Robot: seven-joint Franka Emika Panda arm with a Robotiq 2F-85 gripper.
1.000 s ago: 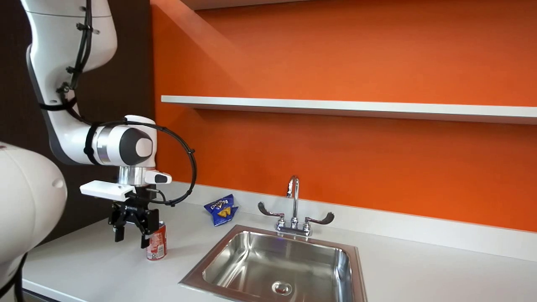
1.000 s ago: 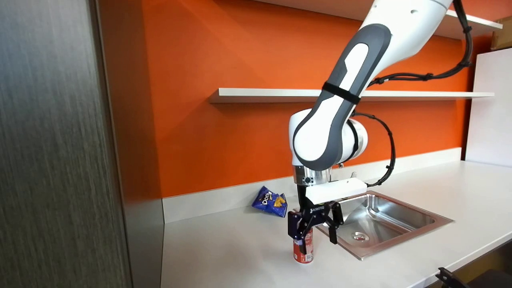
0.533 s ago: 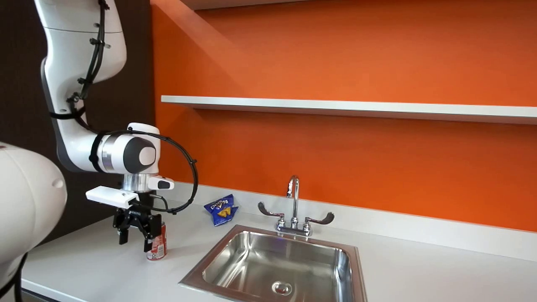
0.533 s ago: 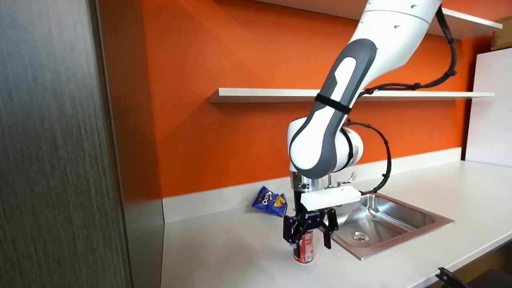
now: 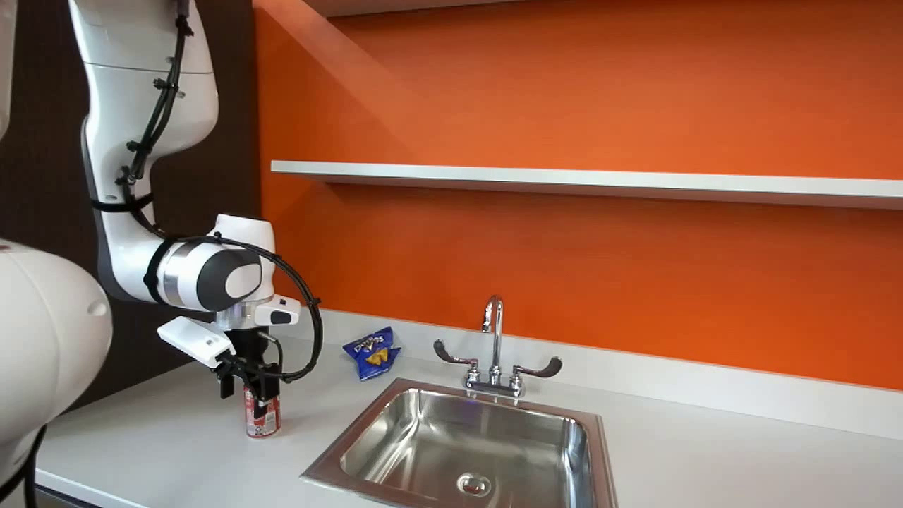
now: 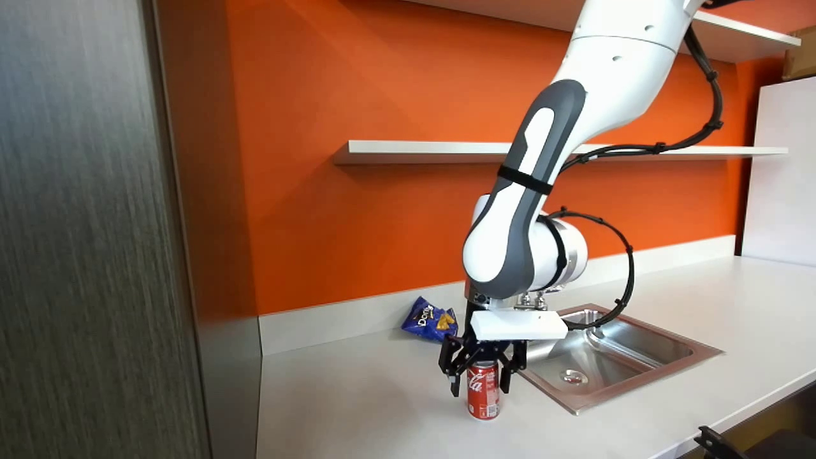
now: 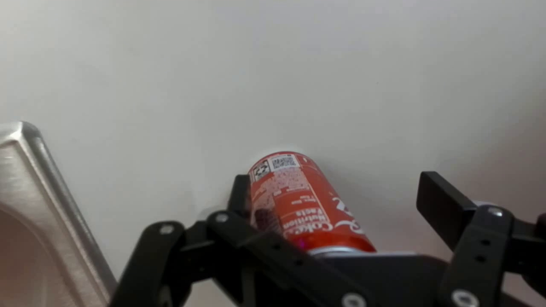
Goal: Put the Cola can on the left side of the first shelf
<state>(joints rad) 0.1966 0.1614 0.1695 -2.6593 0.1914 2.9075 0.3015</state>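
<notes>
The Cola can (image 5: pixel 262 426) stands upright on the counter left of the sink; it also shows in an exterior view (image 6: pixel 483 398) and in the wrist view (image 7: pixel 294 192). My gripper (image 5: pixel 243 399) is open and low over the can. Its fingers (image 6: pixel 480 386) stand on either side of the can's upper part. In the wrist view my gripper (image 7: pixel 335 187) has one finger close against the can's left side, with a wide gap to the finger on the right. Whether that left finger touches is unclear. The first shelf (image 5: pixel 585 178) spans the orange wall above, also seen in an exterior view (image 6: pixel 421 148).
A steel sink (image 5: pixel 324 462) with a tap (image 5: pixel 496 339) lies right of the can. A blue snack packet (image 5: pixel 372 353) rests by the backsplash behind the can. A dark cabinet side (image 6: pixel 210 287) stands at the left. A higher shelf (image 6: pixel 746 38) is above.
My gripper has moved down and tilted and turned, so its fingers now straddle the can instead of hanging beside it. The can has not moved.
</notes>
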